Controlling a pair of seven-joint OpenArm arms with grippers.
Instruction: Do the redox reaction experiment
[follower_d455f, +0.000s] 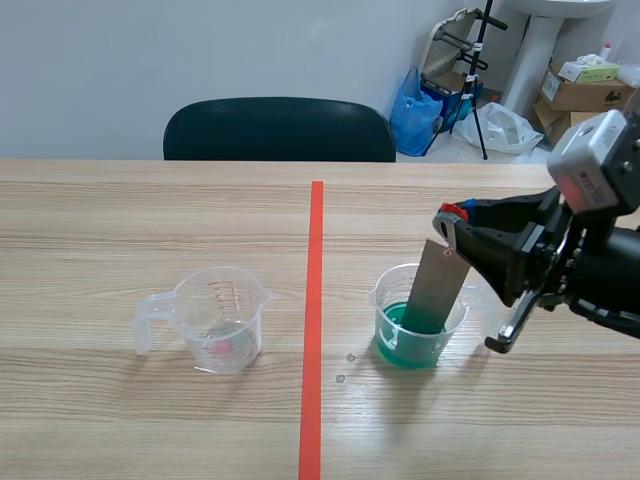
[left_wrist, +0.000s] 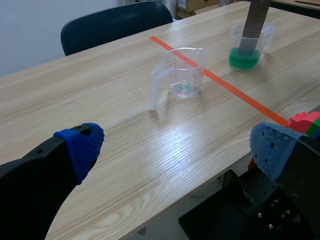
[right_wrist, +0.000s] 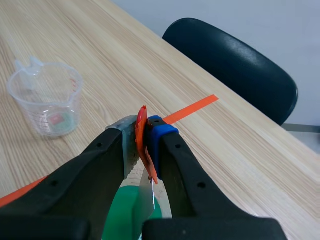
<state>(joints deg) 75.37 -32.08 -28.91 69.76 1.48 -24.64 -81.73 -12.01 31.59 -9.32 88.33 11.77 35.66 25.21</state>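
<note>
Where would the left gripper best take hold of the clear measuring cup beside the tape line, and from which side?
By its handle, probably. The measuring cup stands upright with the handle jutting away from the tape line, toward the left arm's side, so the open left gripper could come in from there.

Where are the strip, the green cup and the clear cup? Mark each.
Strip (follower_d455f: 441, 285), scene view, middle of its flat face.
Green cup (follower_d455f: 390, 297), scene view, bare upper wall.
Clear cup (follower_d455f: 222, 325), scene view, front wall.

We see a dark chair (follower_d455f: 279, 130) at the wooden tabletop's (follower_d455f: 120, 210) far edge, a pale wall (follower_d455f: 200, 50) behind, and boxes (follower_d455f: 585, 92) past the far right corner.
</note>
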